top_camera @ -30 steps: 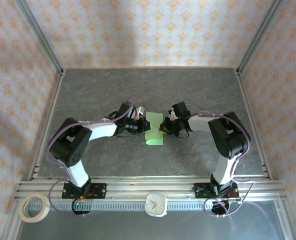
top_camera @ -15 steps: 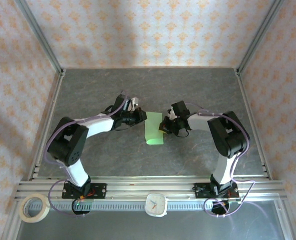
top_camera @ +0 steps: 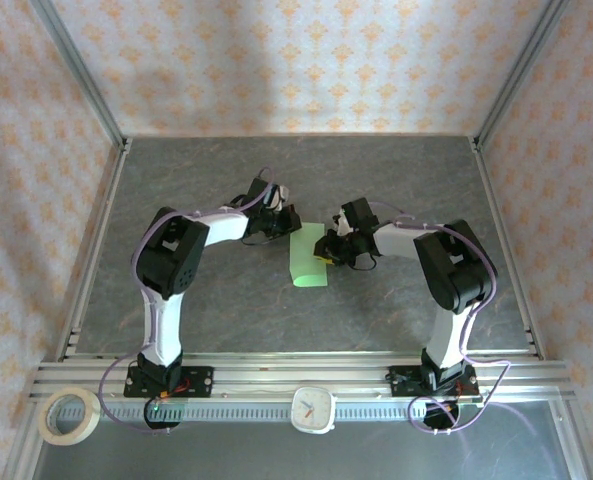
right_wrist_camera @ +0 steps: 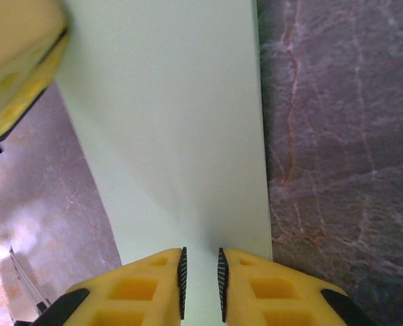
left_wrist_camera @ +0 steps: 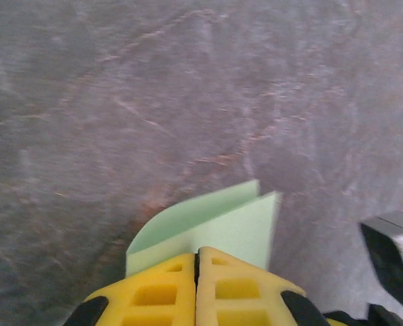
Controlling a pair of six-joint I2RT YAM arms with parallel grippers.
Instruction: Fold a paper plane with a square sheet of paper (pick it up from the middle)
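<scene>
I see a grey marbled stone-look worktop [top_camera: 396, 170], cream orange-patterned wallpaper walls [top_camera: 296, 60] and silver aluminium frame posts [top_camera: 81, 70].

The grey marbled table [top_camera: 226, 180] bears the folded square sheet of paper [top_camera: 309, 262].

The square sheet of paper [right_wrist_camera: 174, 136] is thin, pale green, matt and smooth. The table [top_camera: 396, 180] under it looks like grey veined stone with a dull sheen. My right gripper [right_wrist_camera: 201, 261] has moulded yellow plastic fingers [right_wrist_camera: 296, 278] faced with ribbed black rubbery pads [right_wrist_camera: 221, 285]. At six o'clock the rail [top_camera: 276, 372] is brushed metal.
</scene>
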